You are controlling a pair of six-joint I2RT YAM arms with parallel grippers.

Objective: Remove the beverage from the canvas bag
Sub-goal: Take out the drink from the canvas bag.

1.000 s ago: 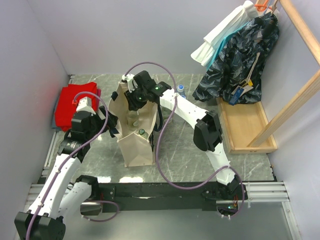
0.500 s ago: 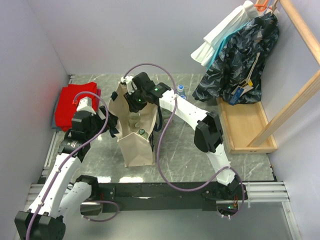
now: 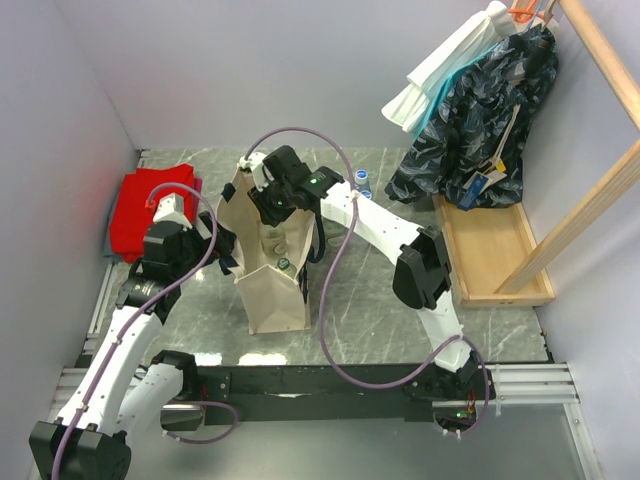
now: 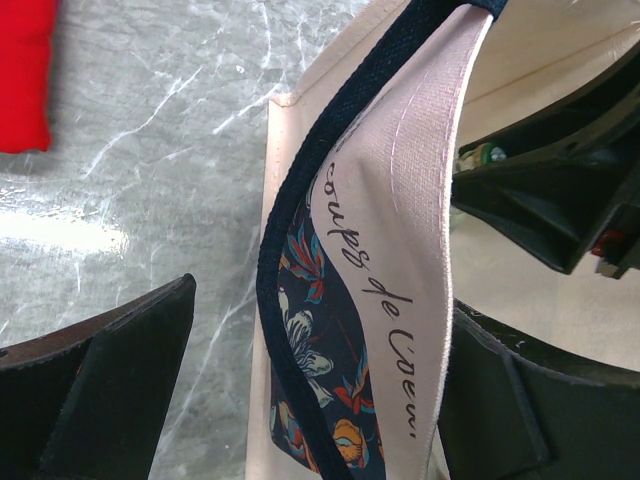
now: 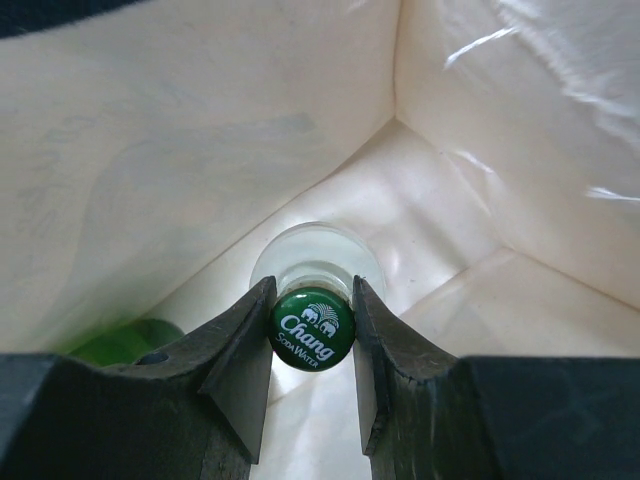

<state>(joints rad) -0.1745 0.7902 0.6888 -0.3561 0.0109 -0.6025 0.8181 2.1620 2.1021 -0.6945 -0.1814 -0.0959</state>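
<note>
The beige canvas bag (image 3: 272, 292) with navy straps stands upright at the table's middle. My right gripper (image 3: 272, 212) reaches down into its open top. In the right wrist view it (image 5: 312, 302) is shut on the green "Chang Soda Water" cap (image 5: 314, 330) of a clear glass bottle (image 5: 315, 252) standing inside the bag. A green bottle (image 5: 125, 342) lies low beside it. My left gripper (image 3: 220, 250) is at the bag's left rim. In the left wrist view it (image 4: 318, 400) is open, with the bag wall (image 4: 400, 260) and navy strap (image 4: 290, 290) between the jaws.
A red folded cloth (image 3: 152, 205) lies at the far left. A small blue-capped bottle (image 3: 362, 181) stands behind the right arm. A wooden tray (image 3: 490, 250) and a rack with hanging clothes (image 3: 470, 110) fill the right side.
My right gripper has stayed at about the same depth in the bag, and its elbow has shifted slightly right. The left arm and the bag have stayed put.
</note>
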